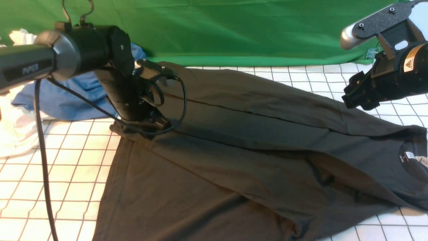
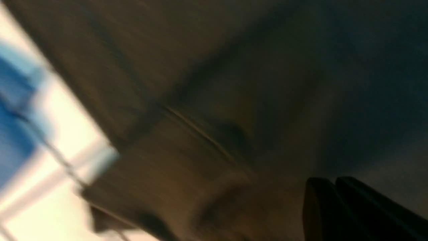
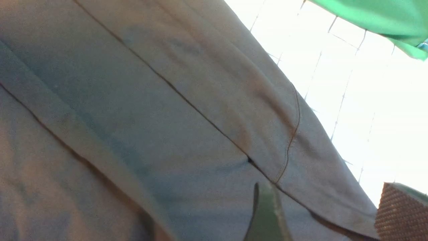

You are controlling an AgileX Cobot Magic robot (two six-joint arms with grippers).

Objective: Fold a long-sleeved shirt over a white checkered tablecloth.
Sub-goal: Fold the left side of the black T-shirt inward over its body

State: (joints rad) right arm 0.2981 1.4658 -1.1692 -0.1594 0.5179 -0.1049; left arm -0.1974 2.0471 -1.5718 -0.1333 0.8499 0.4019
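**Left hand** (image 2: 334, 187): the fingers lie close together, low against the long-sleeved shirt (image 1: 234, 140) at its hem end. The wrist view is smeared, so cloth pinched between them cannot be confirmed. Beneath this hand the dark fabric shows a doubled edge. Just outside the hand is bare white checkered tablecloth (image 1: 67, 174). Beyond that lie a blue garment (image 1: 67, 97) and a white garment (image 1: 13, 134).

**Right hand** (image 3: 321, 189): the fingers are apart and hold nothing, hanging clear above the shirt's shoulder end. Below it are a sleeve seam and a folded panel edge. To its outer side is bare tablecloth, then the green backdrop (image 1: 217, 30). The neck label (image 1: 409, 155) lies on the robot's side of this hand.

**Shirt:** it is spread on the tablecloth, hem under the left hand and collar toward the right hand. A folded edge runs its length.

**Assessment:** the step appears to be a fold that needs both ends gripped.
- The left hand should take every layer at the hem corner, not the top one alone.
- The right hand should descend onto the matching edge by the shoulder seam.
- Both ends should rise level and together, with the cloth taut between them, or the folded panel may slide open.
- The blue garment is a snag risk beside the left hand.
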